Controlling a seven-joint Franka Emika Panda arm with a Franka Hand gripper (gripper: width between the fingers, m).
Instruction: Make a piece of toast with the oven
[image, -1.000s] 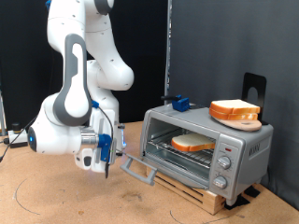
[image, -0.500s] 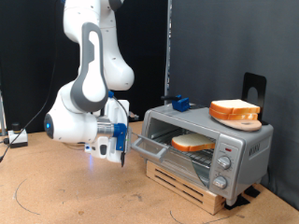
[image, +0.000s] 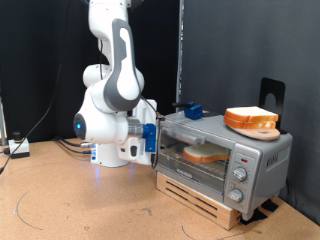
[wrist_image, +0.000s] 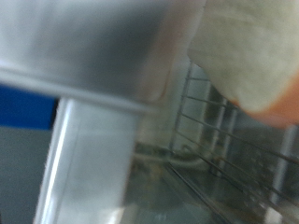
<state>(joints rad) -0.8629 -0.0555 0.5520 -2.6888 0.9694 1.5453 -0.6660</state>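
The silver oven stands on a wooden pallet at the exterior view's right. Its glass door is up, shut or nearly shut. The piece of toast lies on the wire rack inside and shows through the glass. My gripper is pressed against the door's left end, by the handle. The wrist view is blurred and very close: the toast and the rack show behind the glass, with the grey handle bar across it. My fingers do not show clearly.
Two more bread slices on a round wooden dish sit on the oven's roof, with a small blue object at the roof's left. Knobs line the oven's right side. The wooden table stretches to the left.
The arm has swung right and up towards the oven. The door, which hung open and level, has been pushed up against the oven front.
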